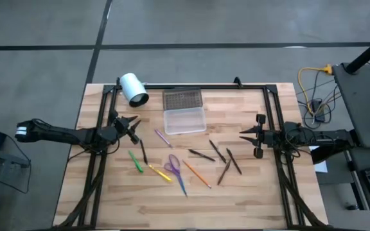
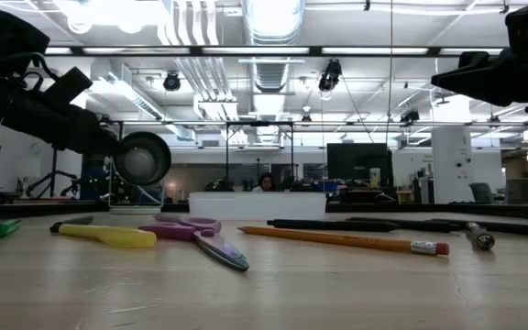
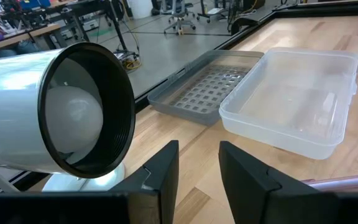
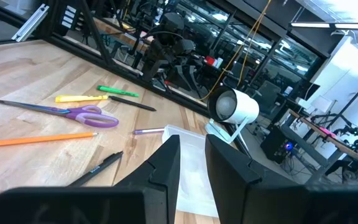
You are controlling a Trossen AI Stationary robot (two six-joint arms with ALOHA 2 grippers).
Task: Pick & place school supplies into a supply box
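Observation:
The school supplies lie scattered flat on the wooden table: a green pen (image 1: 135, 160), a yellow one (image 1: 160, 172), purple-handled scissors (image 1: 173, 165), an orange pencil (image 1: 196, 173), a purple pencil (image 1: 163, 137) and several dark pens (image 1: 218, 151). The supply box (image 1: 185, 120) stands open at the far middle, its grey lid (image 1: 182, 99) lying just behind it. My left gripper (image 1: 128, 125) hovers at the table's left, open and empty, pointing toward the box (image 3: 291, 99). My right gripper (image 1: 249, 136) hovers at the right, its fingers (image 4: 166, 162) slightly apart with nothing between them.
A white cylinder lamp (image 1: 133, 88) stands at the far left, close beside my left gripper (image 3: 199, 162). Black frame rails (image 1: 191, 86) run along the far edge and both sides. Bare wood lies near the front edge.

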